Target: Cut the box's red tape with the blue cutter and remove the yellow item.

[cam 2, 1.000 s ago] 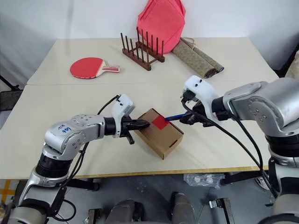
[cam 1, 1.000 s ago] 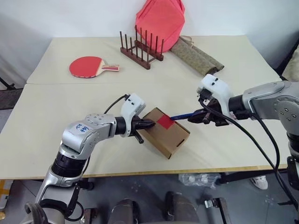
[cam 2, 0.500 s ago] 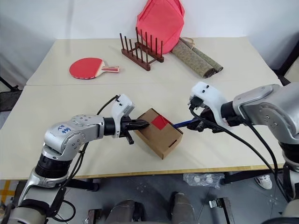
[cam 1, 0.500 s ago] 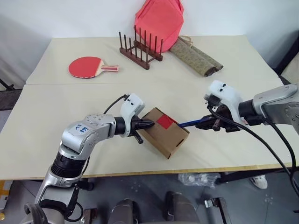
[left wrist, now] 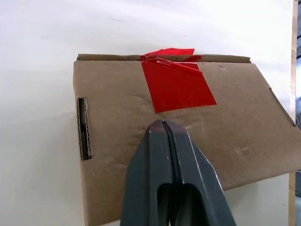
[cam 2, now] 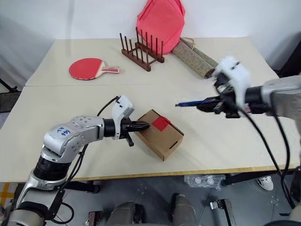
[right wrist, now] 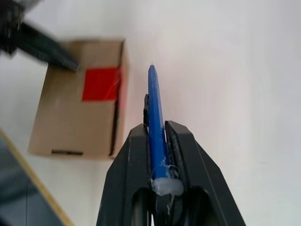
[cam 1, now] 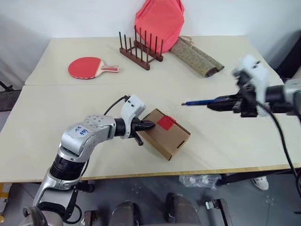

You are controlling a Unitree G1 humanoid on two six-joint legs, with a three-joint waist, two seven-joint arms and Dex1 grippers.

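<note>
One small brown corrugated cardboard box point(cam 1: 167, 133) with one red tape square point(cam 1: 165, 123) is pressed on the worktop point(cam 1: 56, 108) by the closed left tool point(cam 1: 151, 125), while one slim dark-blue pen-like cutter point(cam 1: 202, 101), clamped in the right tool point(cam 1: 221, 101), is held near-level above it, tip pointing leftward.

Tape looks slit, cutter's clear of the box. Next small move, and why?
Probably park the blue cutter on the bare table: the red tape is split at the lid edge, the left gripper pins the box, and the right gripper needs emptying to lift the flap.
</note>
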